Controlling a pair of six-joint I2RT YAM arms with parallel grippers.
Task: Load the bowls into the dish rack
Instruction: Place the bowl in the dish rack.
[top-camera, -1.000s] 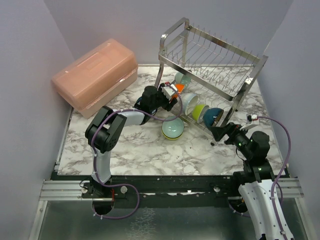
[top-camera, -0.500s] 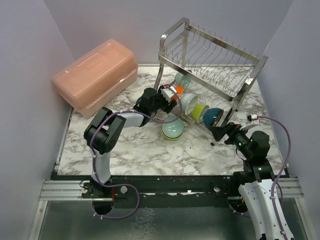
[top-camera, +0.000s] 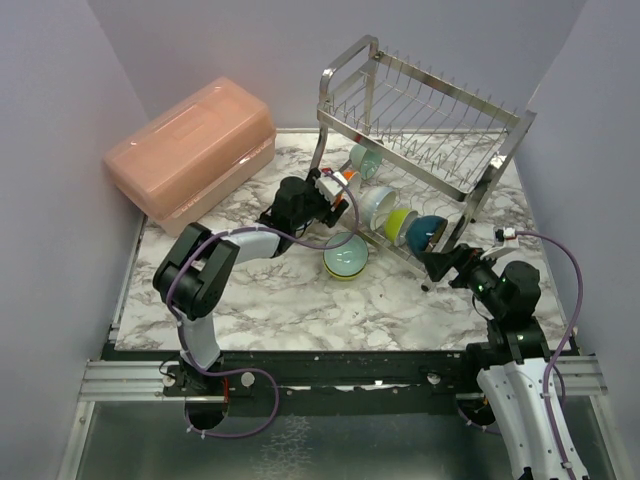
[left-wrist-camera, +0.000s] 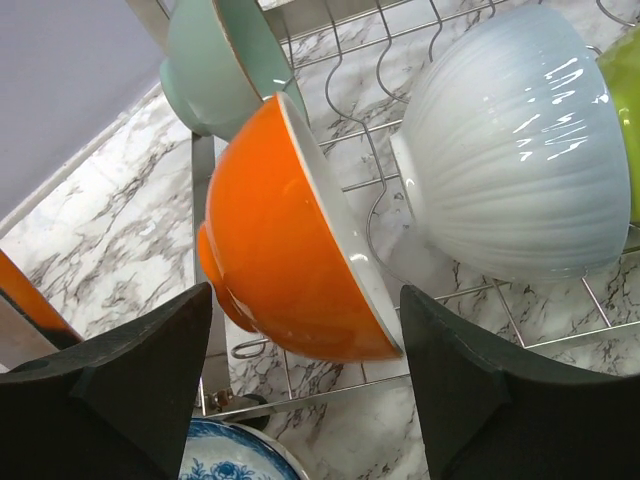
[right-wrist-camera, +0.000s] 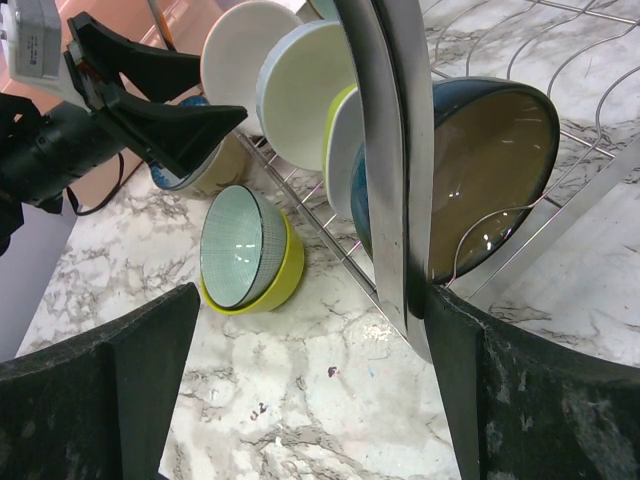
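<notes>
Orange bowl (left-wrist-camera: 290, 240) stands on edge between the wires of the dish rack (top-camera: 430, 100), so it holds itself. My left tool (left-wrist-camera: 305, 300) is apart around it (not touching, I think). My right tool (right-wrist-camera: 312, 295) is wide apart; a yellow bowl (top-camera: 346, 258) lies on the surface (top-camera: 270, 300).

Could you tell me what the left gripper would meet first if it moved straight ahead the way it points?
The orange bowl, standing on edge in the rack, right between the open jaws of the left gripper; it looks close, though depth is unclear.
</notes>
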